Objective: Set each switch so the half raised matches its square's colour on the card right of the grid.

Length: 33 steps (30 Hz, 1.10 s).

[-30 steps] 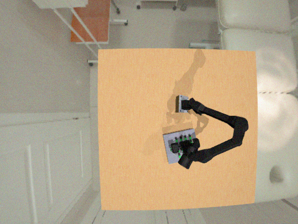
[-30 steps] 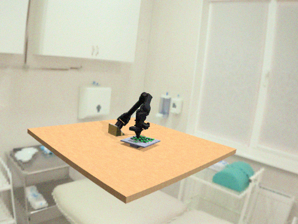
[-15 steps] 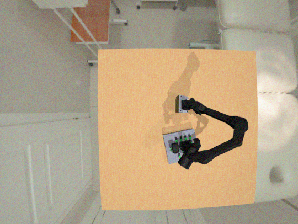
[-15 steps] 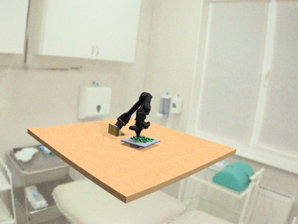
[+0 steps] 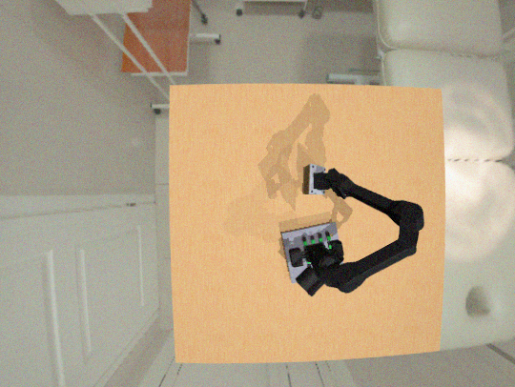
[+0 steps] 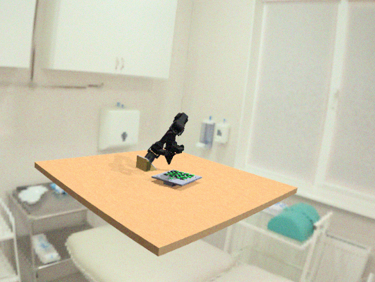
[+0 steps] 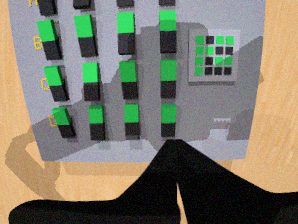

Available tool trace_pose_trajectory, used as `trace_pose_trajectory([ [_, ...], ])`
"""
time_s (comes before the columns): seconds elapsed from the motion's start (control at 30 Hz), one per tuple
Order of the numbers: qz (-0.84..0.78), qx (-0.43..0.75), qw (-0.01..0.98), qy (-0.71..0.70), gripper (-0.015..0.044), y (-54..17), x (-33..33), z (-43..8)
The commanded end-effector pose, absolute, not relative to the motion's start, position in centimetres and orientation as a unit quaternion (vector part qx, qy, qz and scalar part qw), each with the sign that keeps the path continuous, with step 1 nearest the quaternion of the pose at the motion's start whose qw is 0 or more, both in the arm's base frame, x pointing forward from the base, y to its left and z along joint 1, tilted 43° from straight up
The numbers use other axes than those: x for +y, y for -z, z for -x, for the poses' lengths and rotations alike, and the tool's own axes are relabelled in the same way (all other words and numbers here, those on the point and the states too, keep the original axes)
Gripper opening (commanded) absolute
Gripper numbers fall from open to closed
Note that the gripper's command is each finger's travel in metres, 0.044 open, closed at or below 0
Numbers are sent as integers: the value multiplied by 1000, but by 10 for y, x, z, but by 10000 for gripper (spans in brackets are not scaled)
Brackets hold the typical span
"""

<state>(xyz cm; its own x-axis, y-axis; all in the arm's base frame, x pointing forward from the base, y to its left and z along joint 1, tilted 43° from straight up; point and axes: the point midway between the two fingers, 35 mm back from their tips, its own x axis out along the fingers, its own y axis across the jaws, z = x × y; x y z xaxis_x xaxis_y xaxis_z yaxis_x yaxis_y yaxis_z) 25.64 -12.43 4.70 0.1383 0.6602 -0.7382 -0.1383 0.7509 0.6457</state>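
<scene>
Four rows of green-and-black switches [image 7: 129, 72] cover the panel [image 5: 293, 272] [image 6: 173, 181] [image 7: 200, 112], beside a small card [image 7: 213, 56]. The gripper [image 6: 169, 163] [image 7: 173, 145] hangs above the table [image 5: 229, 305] [image 6: 167, 215], fingers pressed together.

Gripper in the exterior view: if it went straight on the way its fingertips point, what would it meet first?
The gripper points down, so it would probably meet the switch panel first; depth leaves the exact spot unclear.
</scene>
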Motion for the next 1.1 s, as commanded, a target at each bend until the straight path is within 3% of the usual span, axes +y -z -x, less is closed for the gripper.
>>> trace_pose_trajectory([
  [0.0,-212,599,720,-281,0,-37,-119,-258],
  [1.07,-210,604,715,-283,0,-2,-87,-264],
])
